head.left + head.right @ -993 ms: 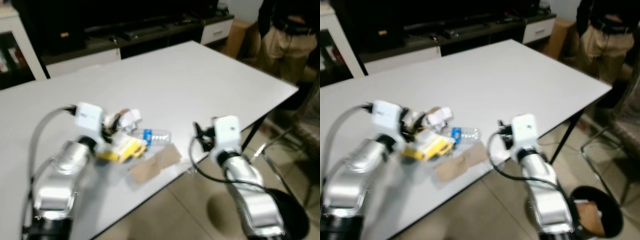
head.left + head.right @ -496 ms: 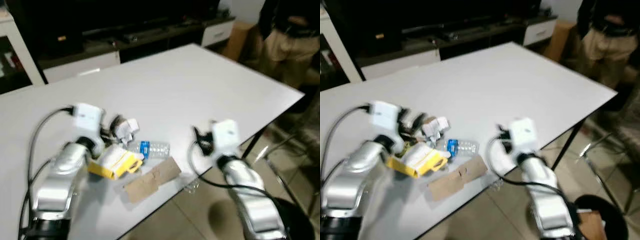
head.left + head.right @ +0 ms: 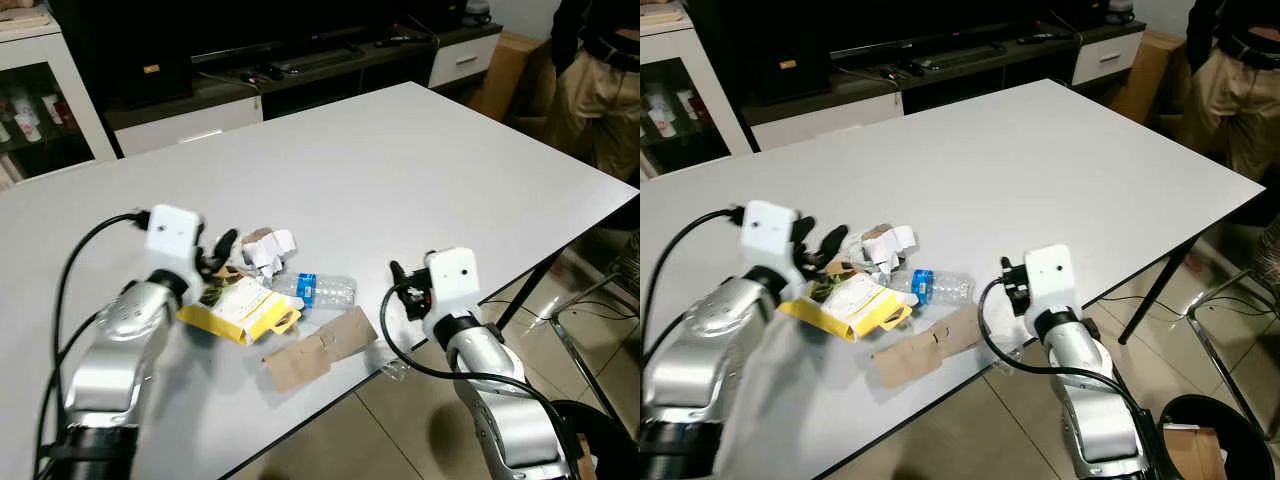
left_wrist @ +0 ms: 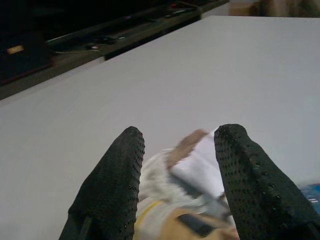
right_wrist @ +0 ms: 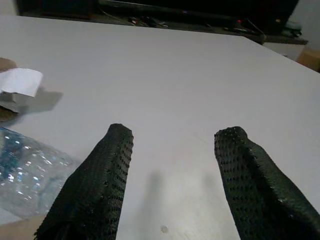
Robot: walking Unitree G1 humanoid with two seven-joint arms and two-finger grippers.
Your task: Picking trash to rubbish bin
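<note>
My left end effector (image 4: 177, 165) is spread wide above and short of the crumpled paper (image 3: 262, 247) in the trash pile on the white bench (image 3: 400, 160). My right end effector (image 5: 172, 175) hovers wide over the bench beside the plastic bottle (image 3: 322, 290).

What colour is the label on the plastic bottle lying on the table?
Blue. The label wraps the clear plastic bottle; it shows best in the left eye view.

- My left silver arm reaches forward; its black two-fingered left gripper (image 3: 213, 254) is spread apart.
- My right gripper (image 5: 172, 150), nearer on the right, gapes wide too.
</note>
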